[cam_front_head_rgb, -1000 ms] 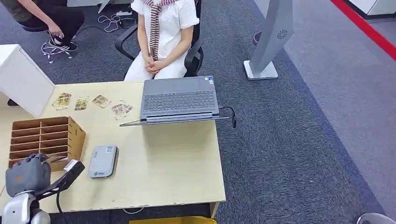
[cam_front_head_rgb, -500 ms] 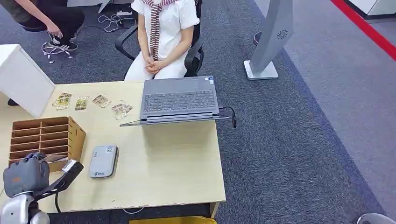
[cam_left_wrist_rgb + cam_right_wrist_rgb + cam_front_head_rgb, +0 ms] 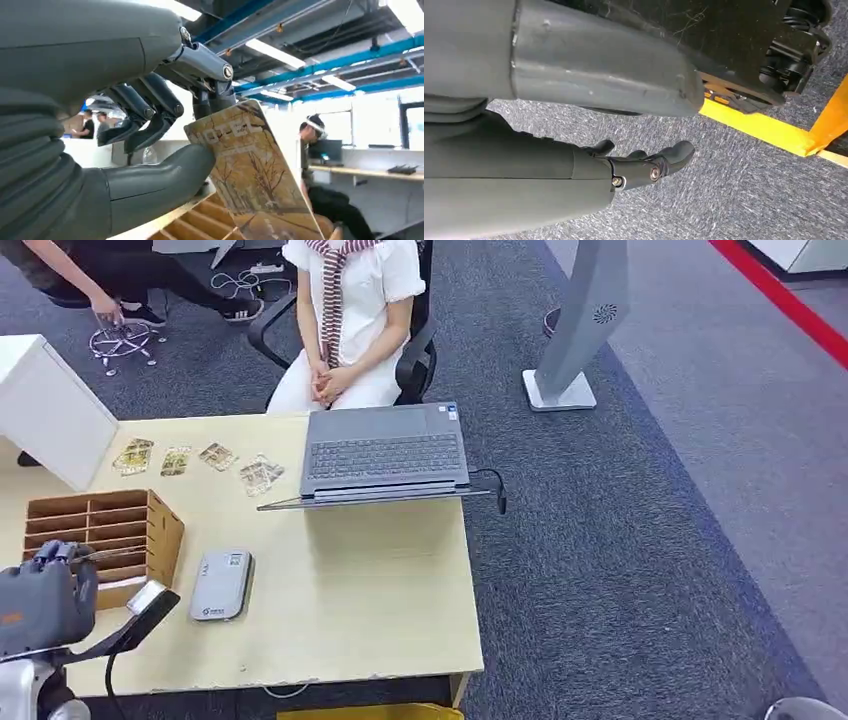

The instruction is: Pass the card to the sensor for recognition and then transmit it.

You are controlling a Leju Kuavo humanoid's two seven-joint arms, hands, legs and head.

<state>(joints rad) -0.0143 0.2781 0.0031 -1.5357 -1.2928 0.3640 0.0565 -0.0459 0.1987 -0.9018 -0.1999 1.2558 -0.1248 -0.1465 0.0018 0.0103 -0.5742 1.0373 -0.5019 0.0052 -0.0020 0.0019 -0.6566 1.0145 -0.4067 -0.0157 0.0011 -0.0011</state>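
Note:
My left hand hovers at the table's near left corner, just in front of the wooden slotted box. In the left wrist view the left hand pinches a brown card printed "HOTEL" between thumb and fingers, above the box's slots. The grey card sensor lies flat on the table to the right of the box, apart from the hand. My right hand hangs beside my body over the carpet, fingers stretched out and holding nothing.
Several more cards lie in a row behind the box. An open laptop stands at the table's far edge, with a person seated in a chair behind it. A white box sits at the far left.
My left hand has risen and drifted left, closer to the wooden box, still holding the card. A person at the far left has shifted their feet.

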